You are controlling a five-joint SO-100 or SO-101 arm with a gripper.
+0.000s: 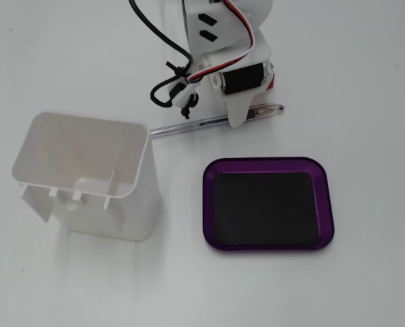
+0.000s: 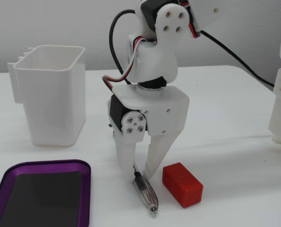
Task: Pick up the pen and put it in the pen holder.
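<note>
A clear-barrelled pen (image 1: 209,122) lies flat on the white table, its capped end (image 2: 149,198) pointing away from the pen holder (image 1: 86,174) and its other tip almost touching the holder's upper right corner in the top-down fixed view. The pen holder (image 2: 50,94) is a white, open-topped plastic box with rounded corners, standing upright and empty, with small ribs along one outer side.

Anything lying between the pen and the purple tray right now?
No. In a fixed view, only bare white table separates the pen from the tray. The red block sits on the pen's other side, seen in another fixed view.
</note>
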